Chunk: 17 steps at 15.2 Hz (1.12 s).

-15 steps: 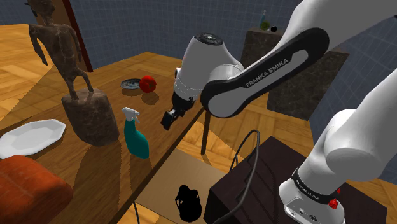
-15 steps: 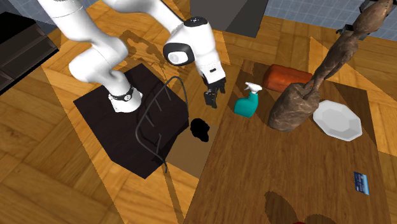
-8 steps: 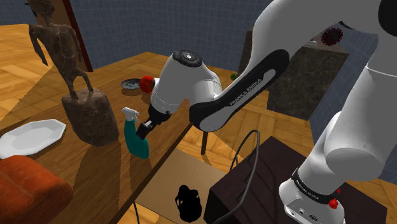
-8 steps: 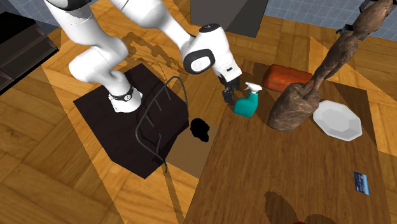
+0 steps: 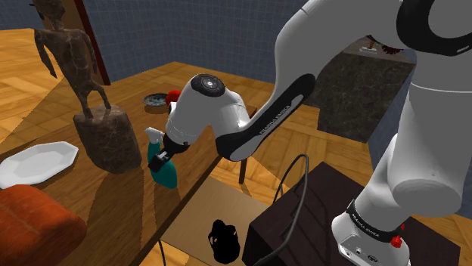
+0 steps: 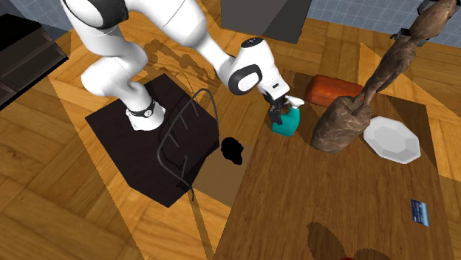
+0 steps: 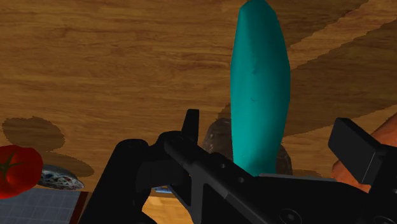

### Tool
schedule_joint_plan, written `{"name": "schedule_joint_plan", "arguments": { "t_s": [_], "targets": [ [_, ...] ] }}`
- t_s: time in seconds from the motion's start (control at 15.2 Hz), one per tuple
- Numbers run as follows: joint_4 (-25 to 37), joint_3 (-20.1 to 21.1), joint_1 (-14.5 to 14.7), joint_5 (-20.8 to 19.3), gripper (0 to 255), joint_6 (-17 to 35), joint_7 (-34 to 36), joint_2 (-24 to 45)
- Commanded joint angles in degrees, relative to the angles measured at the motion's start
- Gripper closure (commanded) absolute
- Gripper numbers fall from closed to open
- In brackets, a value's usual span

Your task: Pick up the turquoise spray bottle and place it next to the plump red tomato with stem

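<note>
Turquoise spray bottle point(image 5: 165, 174) stands upright at the table point(image 5: 113, 198) edge nearest the stand. Your gripper point(image 6: 276, 113) is at its neck, fingers point(image 7: 352, 145) spread, one on either side, neither touching it. Just beyond are a brown statue point(image 5: 106, 136) and a white plate point(image 5: 38, 162). At the far end, well apart from the bottle, a red tomato point(image 7: 13, 167) lies beside a small dish point(image 5: 155, 100).

A wooden table point(image 5: 121, 204) is carrying a statue point(image 5: 106, 136) on a rocky base. A teal bottle point(image 5: 163, 172) is standing just beside the statue, on the shoulder view's right of it, and a white plate point(image 5: 36, 163) is lying near its left. A red cushion point(image 5: 34, 227) is lying nearer the camera than the statue. A tomato point(image 5: 173, 96) and a small dish point(image 5: 155, 100) are sitting well beyond it, and a blue card point(image 6: 420, 212) is lying well apart from it.
</note>
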Motion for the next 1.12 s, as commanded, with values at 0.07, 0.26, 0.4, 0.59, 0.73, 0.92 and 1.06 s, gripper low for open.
{"name": "schedule_joint_plan", "arguments": {
  "t_s": [0.07, 0.26, 0.4, 0.59, 0.73, 0.92, 1.06],
  "targets": [
    [1.7, -1.9, 1.5, -3.0, 0, 0.6, 2.4, 2.5],
    [1.7, -1.9, 1.6, -3.0, 0, 0.6, 2.4, 2.5],
    [1.7, -1.9, 1.6, -3.0, 0, 0.6, 2.4, 2.5],
    [1.7, -1.9, 1.5, -3.0, 255, 0.6, 2.4, 2.5],
    [1.7, -1.9, 1.5, -3.0, 255, 0.6, 2.4, 2.5],
    [1.7, -1.9, 1.6, -3.0, 255, 0.6, 2.4, 2.5],
    [1.7, -1.9, 1.6, -3.0, 255, 0.6, 2.4, 2.5]
  ]
}}
